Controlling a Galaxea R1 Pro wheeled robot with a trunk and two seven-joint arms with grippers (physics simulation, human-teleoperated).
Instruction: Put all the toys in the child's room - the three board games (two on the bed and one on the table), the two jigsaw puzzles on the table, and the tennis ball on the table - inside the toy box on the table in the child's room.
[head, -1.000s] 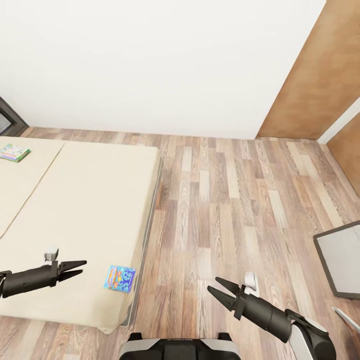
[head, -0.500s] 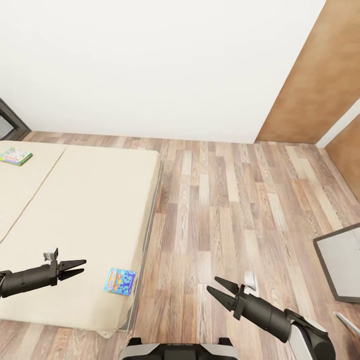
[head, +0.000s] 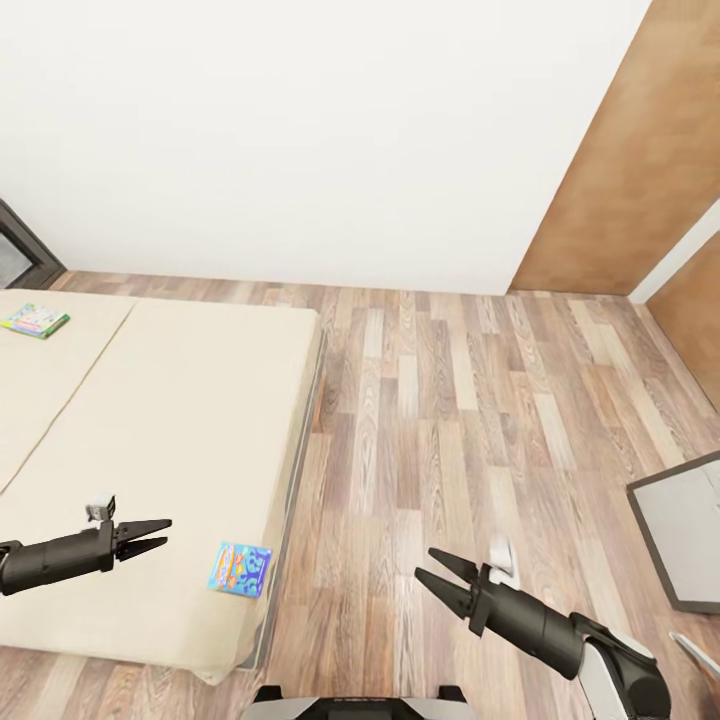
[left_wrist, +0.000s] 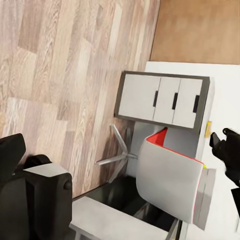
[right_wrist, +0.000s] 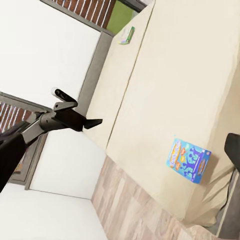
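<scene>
i'm reading no words, numbers or brands anywhere. the blue game box (head: 239, 568) near the bed's corner is showing a bright cartoon cover with orange shapes that may be lettering, but it is too small and blurred for me to make out, also from my right wrist (right_wrist: 188, 161). the green game box (head: 35, 321) at the bed's far side is showing only specks of colour.

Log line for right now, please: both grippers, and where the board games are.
left gripper: open, over bed, empty | right gripper: open, over floor | blue board game: bed's near corner | second board game: bed's far side
</scene>
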